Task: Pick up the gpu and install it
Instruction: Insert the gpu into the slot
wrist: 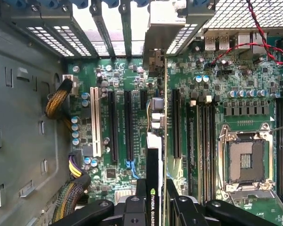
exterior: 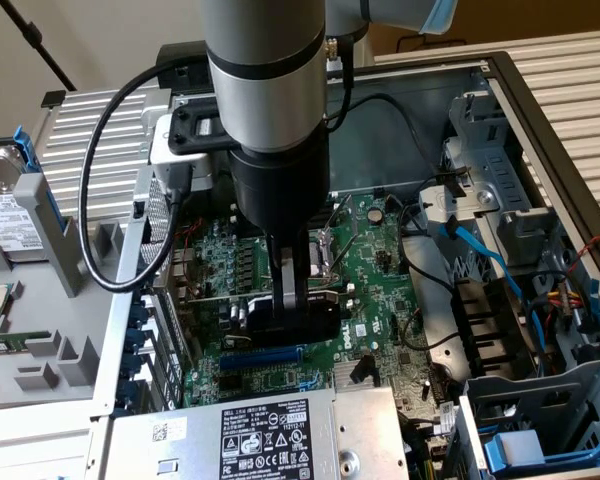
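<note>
The gpu (wrist: 154, 162) stands on edge over the green motherboard (wrist: 207, 89), its black shroud with the NVIDIA label facing the wrist camera. Its silver end bracket (wrist: 155, 42) reaches the rear slot openings of the case. My gripper (wrist: 153, 207) is shut on the card, one finger on each face. In the exterior view the gripper (exterior: 290, 300) points straight down into the open computer case, and the gpu (exterior: 315, 322) sits low between the fingers, just above the board (exterior: 370, 290). Black expansion slots (wrist: 129, 125) run on both sides of the card. I cannot tell whether its lower edge is in a slot.
Empty memory slots and the open CPU socket (wrist: 245, 162) lie close beside the card. Braided cables (wrist: 68, 188) hang by the case wall. A power supply (exterior: 260, 435), a drive cage (exterior: 540, 420) and blue cables (exterior: 480, 250) crowd the case. A hard drive (exterior: 5, 215) lies outside.
</note>
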